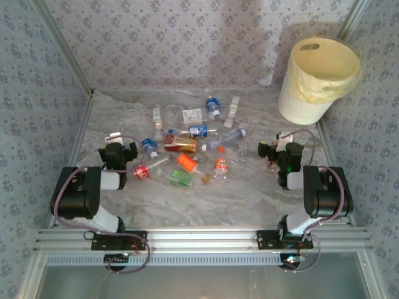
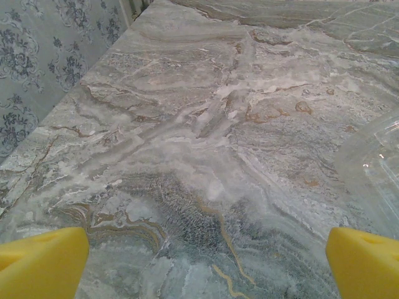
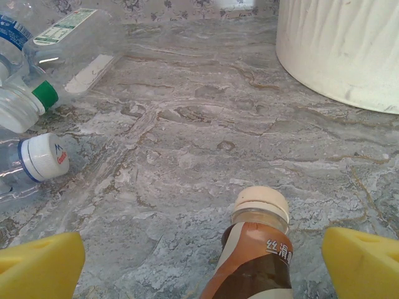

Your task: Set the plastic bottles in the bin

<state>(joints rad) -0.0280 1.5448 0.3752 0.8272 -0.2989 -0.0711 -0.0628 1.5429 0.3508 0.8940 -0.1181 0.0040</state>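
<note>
The left gripper point(image 2: 206, 265) hangs wide open and empty over the bare grey marbled bench point(image 2: 206, 124). Mid-bench, small clear plastic bottles point(image 1: 186, 163) with blue, orange, red and green labels lie scattered on their sides, their axes pointing every way. The right gripper point(image 3: 202, 265), fully spread and holding nothing, straddles a brown-labelled bottle point(image 3: 257, 249) whose cream cap points away from it. The ribbed cream-yellow round bin point(image 1: 318, 75) stands upright in the far right corner.
</note>
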